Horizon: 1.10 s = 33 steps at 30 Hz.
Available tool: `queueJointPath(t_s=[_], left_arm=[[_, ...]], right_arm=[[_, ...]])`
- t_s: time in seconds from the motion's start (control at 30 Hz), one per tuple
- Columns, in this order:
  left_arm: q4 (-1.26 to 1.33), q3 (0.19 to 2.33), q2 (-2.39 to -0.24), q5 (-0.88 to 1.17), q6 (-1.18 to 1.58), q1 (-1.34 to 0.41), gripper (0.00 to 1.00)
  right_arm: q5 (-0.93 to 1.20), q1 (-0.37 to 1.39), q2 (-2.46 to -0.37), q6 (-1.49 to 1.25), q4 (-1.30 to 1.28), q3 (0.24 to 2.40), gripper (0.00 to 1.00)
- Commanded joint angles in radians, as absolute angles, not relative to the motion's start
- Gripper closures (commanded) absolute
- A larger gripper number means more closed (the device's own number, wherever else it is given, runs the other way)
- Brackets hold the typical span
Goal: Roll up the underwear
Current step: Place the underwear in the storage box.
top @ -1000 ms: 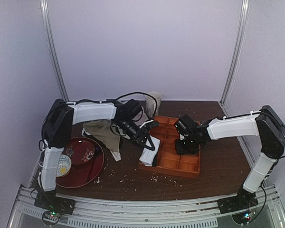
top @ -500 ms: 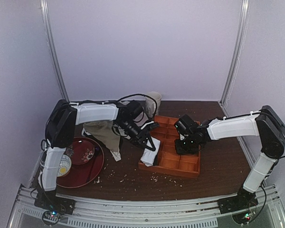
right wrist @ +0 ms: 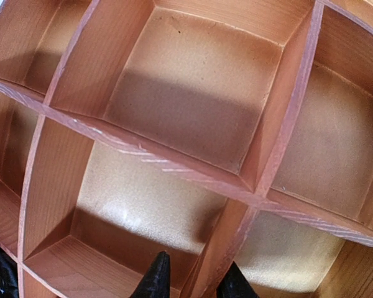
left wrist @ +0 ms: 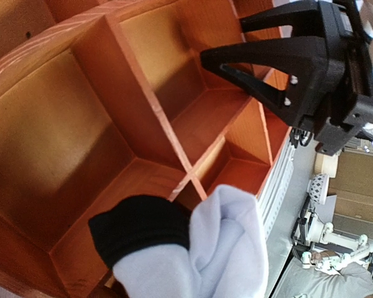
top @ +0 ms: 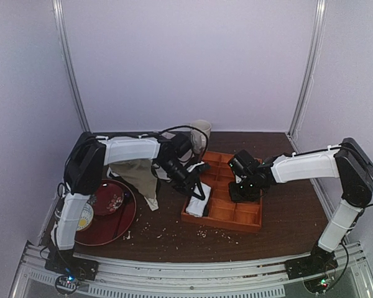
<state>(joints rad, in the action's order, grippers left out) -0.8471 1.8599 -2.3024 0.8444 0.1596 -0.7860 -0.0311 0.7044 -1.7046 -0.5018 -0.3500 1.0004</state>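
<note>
While the left gripper (top: pixel 196 189) is open above the underwear (left wrist: pixel 205 248), a soft white roll with one black hem, in the near-left corner of the tray (top: pixel 230 223), the right gripper (right wrist: pixel 196 283) straddles a thin divider further right. Whether it pinches is unclear. One orange wooden tray of square cells, one cup (top: pixel 201 130), one red plate (top: pixel 115 226), one olive garment (top: pixel 137 172) and scattered crumbs share the table.
</note>
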Motion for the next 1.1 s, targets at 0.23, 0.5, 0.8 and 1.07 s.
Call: queueJointPath(t_s=[0.23, 0.5, 0.8, 1.07], left_arm=[[-0.972, 1.875, -2.31, 0.614, 0.228, -0.84, 1.0], [-1.0, 1.874, -2.309, 0.5, 0.337, -0.861, 1.0], [-1.065, 1.893, -2.326, 0.375, 0.443, -0.864, 1.0], [-1.049, 1.85, -2.334, 0.36, 0.535, -0.868, 1.0]], right_arm=[[-0.015, 0.717, -1.716, -0.508, -0.331, 0.992, 0.77], [-0.016, 0.717, -1.726, -0.509, -0.33, 0.999, 0.77], [-0.047, 0.716, -1.72, -0.515, -0.34, 1.001, 0.77], [-0.072, 0.716, -1.711, -0.527, -0.343, 1.002, 0.78]])
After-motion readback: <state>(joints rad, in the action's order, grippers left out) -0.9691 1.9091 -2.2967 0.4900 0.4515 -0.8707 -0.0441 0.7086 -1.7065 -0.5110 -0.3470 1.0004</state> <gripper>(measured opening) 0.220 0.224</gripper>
